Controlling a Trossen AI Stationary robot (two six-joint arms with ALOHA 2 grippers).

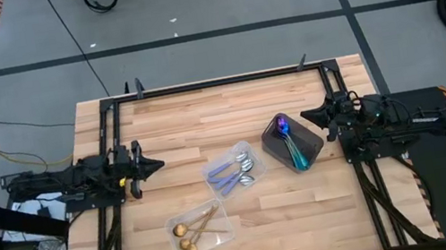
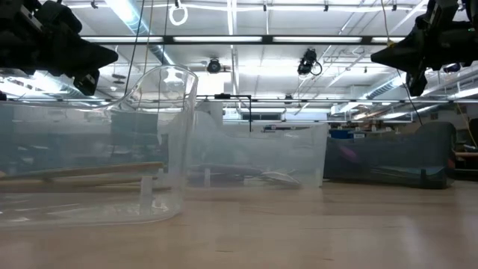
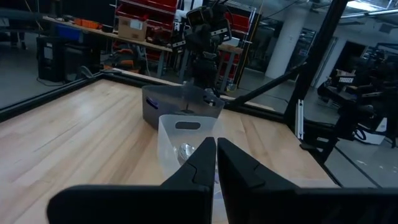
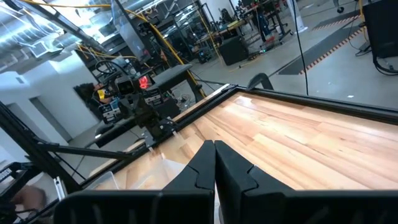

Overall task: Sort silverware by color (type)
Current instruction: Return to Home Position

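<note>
Though light and stiff, probably slippery too, being slim polished metal, so best pinched mid-handle, not at the bowl. Purple spoons (image 1: 291, 146) inside the dark grey tray (image 1: 270, 146), silver spoons (image 1: 236, 170) in a clear tray (image 1: 214, 177) just beside it, gold spoons (image 1: 192, 235) further off. Right hand (image 1: 303, 116) pinched together, empty, hovering right by the grey tray. Left hand (image 1: 158, 165) likewise closed, well away across the counter (image 1: 204, 119).

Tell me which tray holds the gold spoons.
The clear tray lowest in the high view, with gold spoons; the other clear tray and the dark grey tray show none.
</note>
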